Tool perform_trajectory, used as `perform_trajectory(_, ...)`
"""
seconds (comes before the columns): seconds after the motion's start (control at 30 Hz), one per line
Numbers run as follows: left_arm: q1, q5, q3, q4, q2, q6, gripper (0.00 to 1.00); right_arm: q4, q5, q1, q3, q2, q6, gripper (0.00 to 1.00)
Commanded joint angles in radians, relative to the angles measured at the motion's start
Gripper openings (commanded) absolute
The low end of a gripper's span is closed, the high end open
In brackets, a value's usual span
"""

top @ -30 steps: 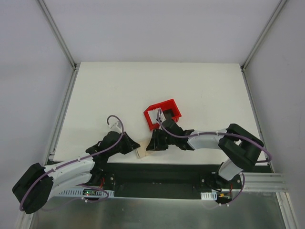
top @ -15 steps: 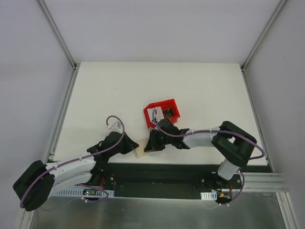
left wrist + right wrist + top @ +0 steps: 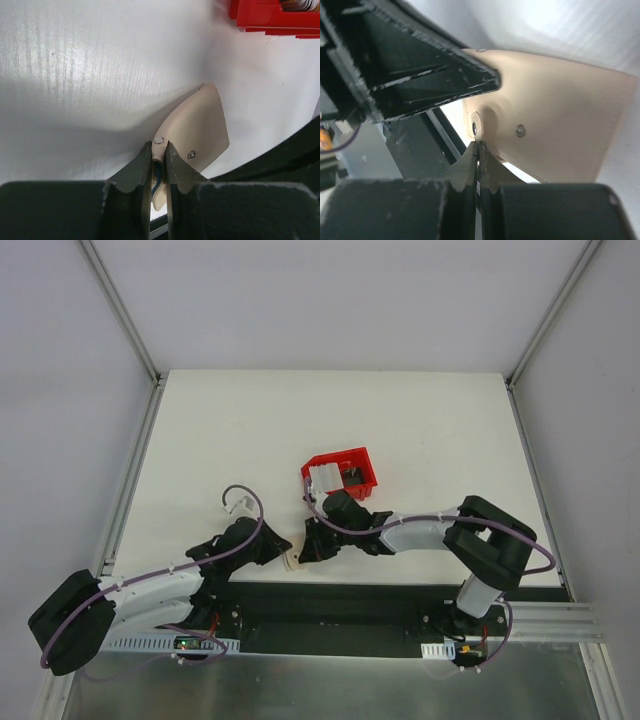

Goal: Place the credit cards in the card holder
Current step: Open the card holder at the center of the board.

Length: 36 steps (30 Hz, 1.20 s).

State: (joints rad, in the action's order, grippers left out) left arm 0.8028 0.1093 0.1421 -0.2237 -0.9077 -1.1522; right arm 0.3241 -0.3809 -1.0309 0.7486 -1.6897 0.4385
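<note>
- The card holder, a single tan wallet, sits at the near edge of the white table, between the two arms, with both grippers on it.
- The left gripper pinches the card holder's edge right beside the round snap stud, with a sliver of blue lining showing between its fingers. This grip appears meant to anchor the wallet so it cannot slide.
- The right gripper has its fingers pressed together, their tips at the rim of the flap just below the snap's ring. It looks placed to peel the flap open, though the wrist view does not settle whether any leather is caught between them.
- The credit cards wait in the red bin, a little beyond the wallet. None is in either gripper, so loading likely has to follow the opening.
- The count: one card holder, one red bin with two compartments, two grippers. Pale cards stand in the left compartment and something dark in the right; their number cannot be told.
</note>
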Motion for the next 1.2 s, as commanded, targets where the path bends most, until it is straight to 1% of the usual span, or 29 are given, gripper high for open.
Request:
perform_trajectory(0.0,0.013,0.072,0.04,0.078,-0.023,-0.06,0.0,0.067,-0.096,-0.021,-0.008,0.061,-0.161,0.01)
perform_trajectory(0.1,0.012,0.089,0.05,0.115,-0.028,-0.073,0.0,0.007,-0.122,-0.021,-0.015,0.07,-0.239,0.02)
perform_trajectory(0.23,0.012,0.099,0.033,0.133,0.003,-0.084,0.0,-0.063,-0.145,-0.015,-0.044,0.108,-0.325,0.13)
perform_trajectory(0.33,0.013,0.095,0.013,0.135,0.039,-0.08,0.0,-0.141,-0.173,-0.008,-0.035,0.107,-0.371,0.18)
perform_trajectory(0.57,0.015,0.075,-0.016,0.133,0.084,-0.08,0.01,-0.226,-0.211,-0.009,-0.017,0.076,-0.412,0.2)
perform_trajectory(0.6,0.015,0.073,-0.016,0.135,0.087,-0.08,0.01,-0.252,-0.198,-0.009,-0.011,0.074,-0.425,0.25)
perform_trajectory(0.63,0.015,0.072,-0.018,0.133,0.086,-0.078,0.01,-0.279,-0.19,-0.009,-0.006,0.079,-0.431,0.27)
perform_trajectory(0.7,0.015,0.072,-0.018,0.133,0.087,-0.076,0.02,-0.351,-0.158,-0.008,0.001,0.09,-0.474,0.29)
perform_trajectory(0.73,0.013,0.072,-0.016,0.133,0.087,-0.073,0.02,-0.382,-0.139,-0.008,0.005,0.102,-0.478,0.28)
perform_trajectory(0.87,0.021,0.073,0.002,0.133,0.096,-0.05,0.03,-0.413,-0.041,0.009,0.015,0.182,-0.413,0.26)
perform_trajectory(0.93,0.029,0.079,0.004,0.133,0.104,-0.058,0.03,-0.424,0.063,0.009,0.056,0.208,-0.316,0.18)
perform_trajectory(1.0,0.044,0.093,0.002,0.135,0.11,-0.079,0.02,-0.404,0.124,0.009,0.096,0.213,-0.223,0.19)
perform_trajectory(1.03,0.055,0.102,0.002,0.135,0.113,-0.09,0.02,-0.404,0.151,0.008,0.121,0.208,-0.18,0.17)
perform_trajectory(1.17,0.081,0.133,-0.012,0.136,0.121,-0.145,0.02,-0.387,0.185,0.005,0.224,0.13,-0.127,0.2)
